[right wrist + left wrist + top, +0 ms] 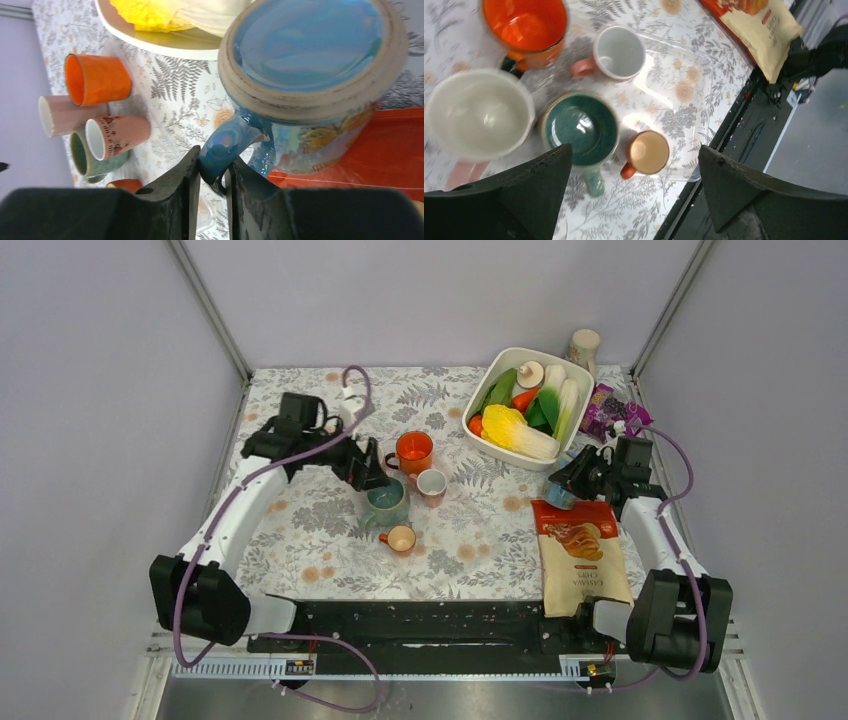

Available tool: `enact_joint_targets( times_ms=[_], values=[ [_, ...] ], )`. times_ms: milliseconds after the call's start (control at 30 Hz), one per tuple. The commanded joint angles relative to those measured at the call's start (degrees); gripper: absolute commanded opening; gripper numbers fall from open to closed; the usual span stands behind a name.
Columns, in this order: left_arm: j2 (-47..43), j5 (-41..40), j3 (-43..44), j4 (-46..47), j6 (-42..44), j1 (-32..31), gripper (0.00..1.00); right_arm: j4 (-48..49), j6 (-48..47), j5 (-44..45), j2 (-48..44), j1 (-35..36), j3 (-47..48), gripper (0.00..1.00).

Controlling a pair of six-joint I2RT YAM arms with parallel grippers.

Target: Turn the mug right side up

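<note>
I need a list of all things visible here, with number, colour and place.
Table: one, floral, under all.
Orange mug: one, orange, centre, upright.
Teal mug: one, teal, centre.
Pink mugs: two, pink, by the orange mug; second beside the teal mug.
Small cup: one, orange, nearest the arms.
Dish: one, white, far right.
Vegetables: several, green, yellow, orange, white, in the dish.
Chips bag: one, orange and tan, near right.
Blue mug: one, blue, base up, at the chips bag's far end.
Packet: one, purple, right of the dish.
Jar: one, cream, behind the dish.
Left gripper: one, black, open above the mugs.
Right gripper: one, black, shut on the blue mug's handle.
</note>
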Motion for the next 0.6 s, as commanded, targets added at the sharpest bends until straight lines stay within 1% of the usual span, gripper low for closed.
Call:
enact_joint_targets(
  times_ms=[0, 33, 67, 167, 233, 300, 400, 467, 533, 567],
  values=[
    [0.44, -10.93, 0.16, 7.44, 8.15, -12.12, 0.99, 5.9, 5.02, -10.56, 1.51, 0.47, 0.62, 0.0],
    [0.21, -13.04, -0.32, 9.17, 10.18, -15.1, 0.99, 5.28, 5.35, -11.48, 1.93, 0.54, 0.96, 0.0],
    [0.11, -17.41, -0.65, 11.14, 12.33, -18.34, 0.99, 5.24, 5.76, -12.66, 2.06, 0.67, 0.93, 0.0],
    [0.27, -26.64, -2.94, 17.61, 19.74, -27.27, 0.99, 6.2, 8.14, -15.35, 0.82, 1.92, 0.54, 0.0],
    [0.92, -32.43, -5.49, 23.63, 25.09, -32.1, 0.99, 6.32, 10.3, -16.12, -0.54, 3.73, 0.81, 0.0],
    [2.07, -35.64, -7.4, 28.78, 28.55, -35.51, 0.99, 7.08, 12.66, -16.23, -2.12, 5.63, 1.0, 0.0],
    [4.41, -36.16, -7.4, 32.57, 29.35, -38.34, 0.99, 11.15, 18.67, -15.33, -4.32, 7.41, -0.77, 0.0],
    [5.75, -34.76, -6.76, 34.14, 27.87, -39.29, 0.99, 14.76, 23.57, -14.83, -5.7, 8.21, -2.84, 0.0],
    [7.19, -32.48, -6.27, 35.93, 25.61, -39.89, 0.99, 20.32, 28.74, -14.34, -7.21, 8.37, -5.13, 0.0],
    [7.97, -31.69, -5.98, 36.83, 24.5, -40.21, 0.99, 22.25, 30.91, -13.52, -8.15, 10.04, -6.11, 0.0]
  ],
)
